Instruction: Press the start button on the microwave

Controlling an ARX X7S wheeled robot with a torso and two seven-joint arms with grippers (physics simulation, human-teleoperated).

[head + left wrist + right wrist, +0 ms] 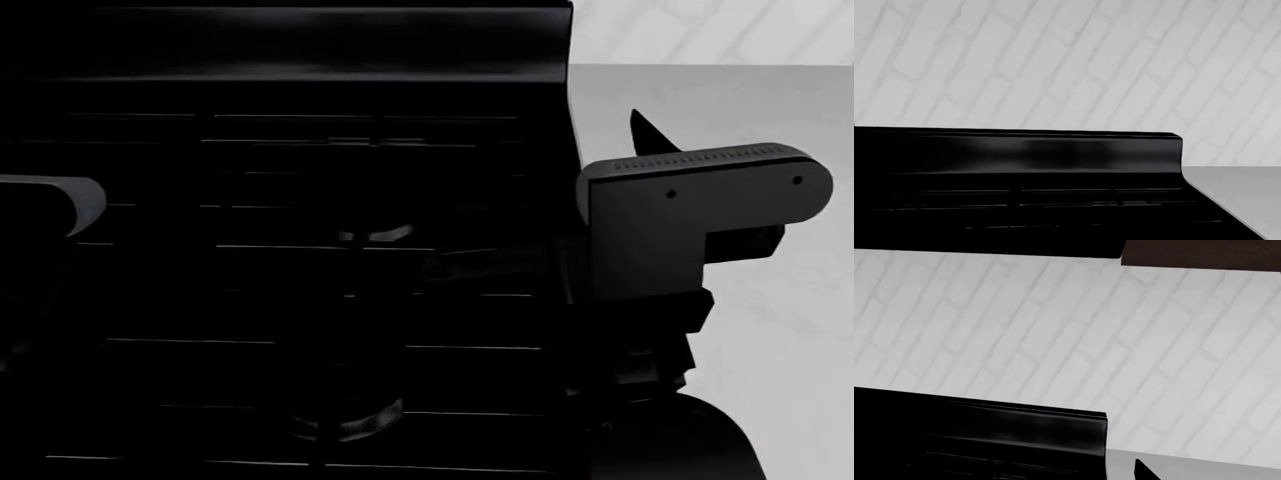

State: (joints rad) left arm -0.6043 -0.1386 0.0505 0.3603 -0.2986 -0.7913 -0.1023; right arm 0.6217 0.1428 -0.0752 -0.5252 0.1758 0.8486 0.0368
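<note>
The microwave's start button shows in no view. A black edge point(987, 246) at the top of the right wrist view, above the wall, may be the microwave's underside; I cannot tell. My right arm's grey wrist block point(694, 185) hangs over the stove's right edge. One dark fingertip point(645, 128) of the right gripper pokes up behind it, and it also shows in the right wrist view point(1142, 471). I cannot tell how its jaws stand. Of my left arm only a grey block point(47, 200) shows at the left; its gripper is lost against the black stove.
A black stove point(307, 200) with a raised back panel point(1021, 152) fills most of the head view. A grey counter point(747, 100) lies to its right. A white brick wall point(1067, 65) stands behind. A brown cabinet point(1201, 252) hangs above.
</note>
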